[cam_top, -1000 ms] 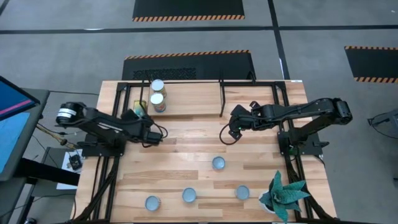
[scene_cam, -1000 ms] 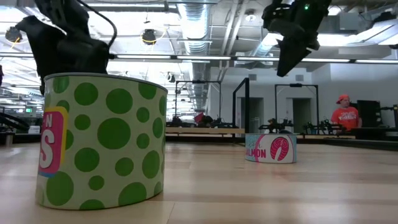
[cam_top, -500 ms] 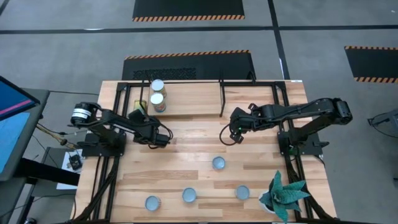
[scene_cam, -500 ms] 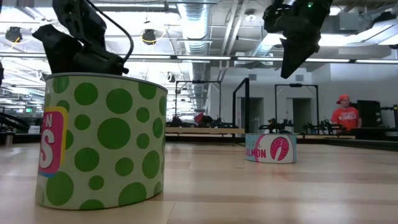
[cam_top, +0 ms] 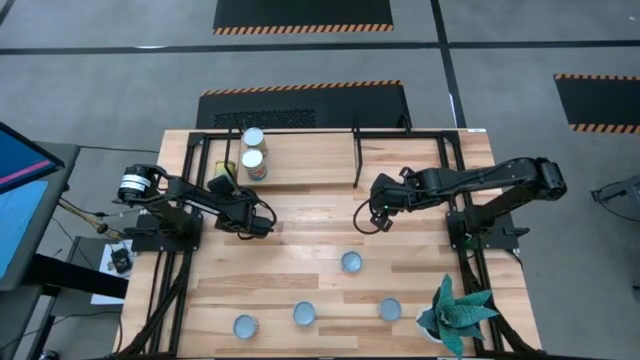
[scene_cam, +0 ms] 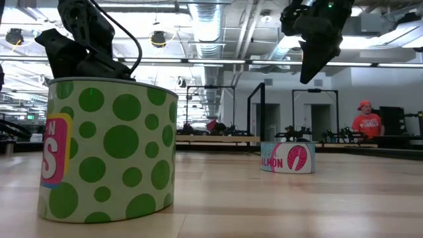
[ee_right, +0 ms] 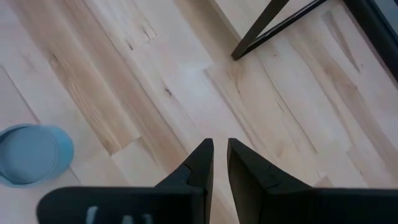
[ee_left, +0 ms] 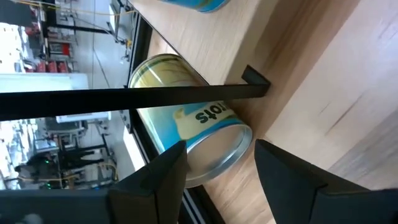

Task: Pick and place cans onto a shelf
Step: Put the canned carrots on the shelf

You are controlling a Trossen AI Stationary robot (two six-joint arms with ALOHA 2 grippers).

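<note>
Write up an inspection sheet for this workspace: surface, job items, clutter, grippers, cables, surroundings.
Surface: light-wood table, bare between the items.
Job's things: two cans on the shelf; one can lying on its side by the shelf's left leg; four cans upright on the table's front half.
Clutter: green spiky plant at the front right corner.
Grippers: left gripper open, empty, facing the lying can; right gripper nearly closed, empty, above bare wood by the shelf's right leg.
Cables: loose wires off the table's left edge.
Surroundings: a person in an orange shirt far behind the table.
</note>
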